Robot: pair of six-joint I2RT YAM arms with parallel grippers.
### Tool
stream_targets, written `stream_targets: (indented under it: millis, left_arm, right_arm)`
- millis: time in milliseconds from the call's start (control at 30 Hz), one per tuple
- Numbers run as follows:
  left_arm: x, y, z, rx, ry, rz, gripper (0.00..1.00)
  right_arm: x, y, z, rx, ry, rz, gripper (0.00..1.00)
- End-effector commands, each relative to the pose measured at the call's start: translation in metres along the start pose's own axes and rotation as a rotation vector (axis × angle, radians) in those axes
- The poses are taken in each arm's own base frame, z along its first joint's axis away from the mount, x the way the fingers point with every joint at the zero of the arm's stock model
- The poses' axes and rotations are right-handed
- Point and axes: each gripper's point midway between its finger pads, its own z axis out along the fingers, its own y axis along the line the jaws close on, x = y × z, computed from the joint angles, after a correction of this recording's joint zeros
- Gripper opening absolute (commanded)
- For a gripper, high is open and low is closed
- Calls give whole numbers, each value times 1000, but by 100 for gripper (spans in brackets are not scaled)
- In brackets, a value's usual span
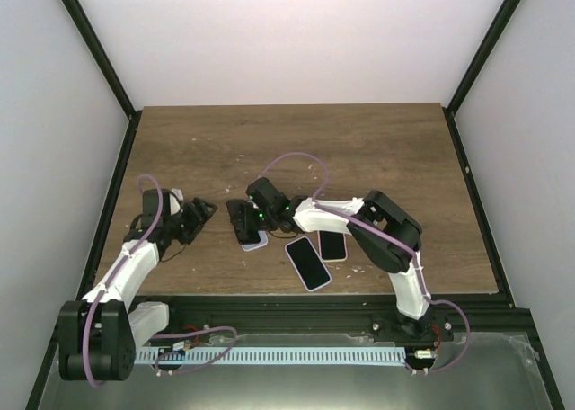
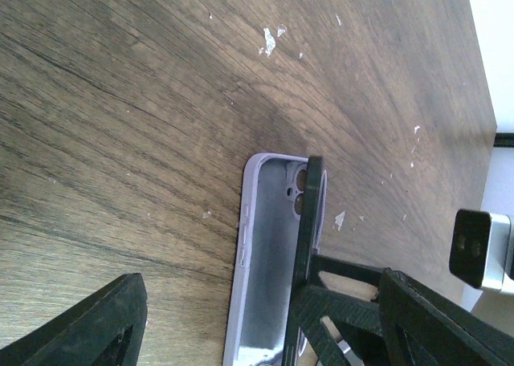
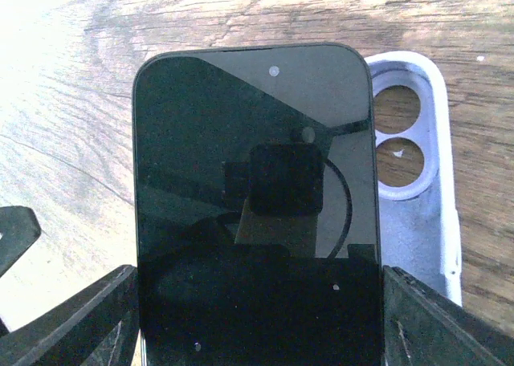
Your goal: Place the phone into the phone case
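Pinching the phone (image 3: 253,141) by both long edges with the right pincer (image 3: 257,302), screen up, left of middle on the bench (image 1: 359,149), toward the near edge. Held over the lilac case (image 3: 418,221), leaving its camera holes and one long wall uncovered. Spread wide at the left pincer (image 1: 202,212): both fingers clear of the case, well apart.

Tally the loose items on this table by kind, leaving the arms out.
Phones: 3 (held phone, white-edged phone, phone beside it)
Phone case: 1
Total: 4
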Motion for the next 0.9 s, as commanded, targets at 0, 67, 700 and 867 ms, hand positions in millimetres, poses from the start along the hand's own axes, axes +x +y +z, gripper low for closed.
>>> stream_targets:
  millis: [0, 67, 700, 867]
  left_arm:
    - [0, -3, 0, 26, 3, 7, 80]
    - [1, -2, 1, 25, 5, 6, 79]
    - [5, 3, 15, 33, 53, -12, 75]
    - [5, 4, 19, 35, 66, -16, 74]
  right_arm:
    - [-19, 14, 1, -13, -67, -30, 65]
    - [-17, 7, 2, 11, -68, -33, 66]
    - [-10, -4, -8, 59, -63, -44, 82]
    - [-11, -3, -11, 58, -60, -54, 86]
